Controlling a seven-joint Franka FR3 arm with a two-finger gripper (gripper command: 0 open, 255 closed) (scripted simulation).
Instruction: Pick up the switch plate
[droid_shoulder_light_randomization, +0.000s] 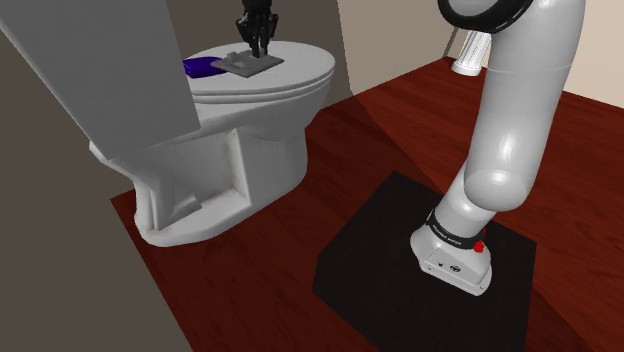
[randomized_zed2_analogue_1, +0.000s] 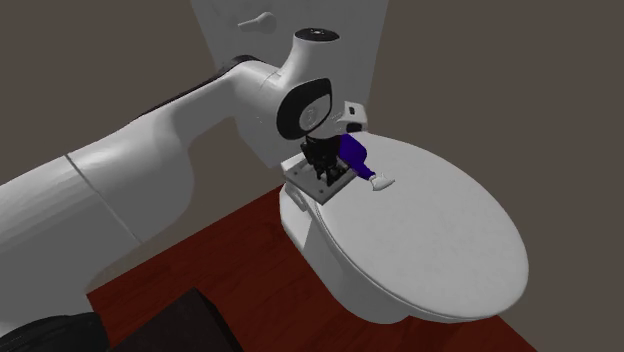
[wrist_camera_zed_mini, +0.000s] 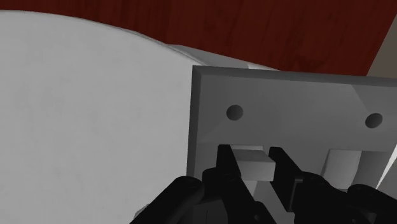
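Grasping is the step you are working through right now. Your gripper (wrist_camera_zed_mini: 253, 156) is pinching the raised toggle (wrist_camera_zed_mini: 257, 169) of the switch plate (wrist_camera_zed_mini: 286, 95), with one black finger (wrist_camera_zed_mini: 226, 167) pressing each side of that small block and no gap showing in the wrist view. The jaws are standing narrow, closing on the toggle and not around the plate's outer edges.

The grey switch plate (droid_shoulder_light_randomization: 250, 66) is lying flat on the closed toilet lid (droid_shoulder_light_randomization: 295, 72), toward the tank end, and a purple object (droid_shoulder_light_randomization: 198, 67) is sitting just beside it. In the shoulder view the gripper (droid_shoulder_light_randomization: 260, 45) is coming straight down onto the plate's middle. In the second exterior view the hand (randomized_zed2_analogue_1: 325, 172) is covering most of the plate (randomized_zed2_analogue_1: 303, 180), so you are not getting a clear look at whether its underside is leaving the lid (randomized_zed2_analogue_1: 440, 230). By my reading it is resting there, not yet raised.

The next move, as I judge it, is calling for a straight vertical lift with the squeeze held firm. You are holding a short nub, so the plate is likely to be hanging from a small contact patch and could be tilting or slipping if you are rising fast or swinging sideways. Rising slowly is looking like the safer choice. You should also be keeping clear of the purple object (randomized_zed2_analogue_1: 352, 152), which is lying close enough to be nudged by a drifting corner of the plate.
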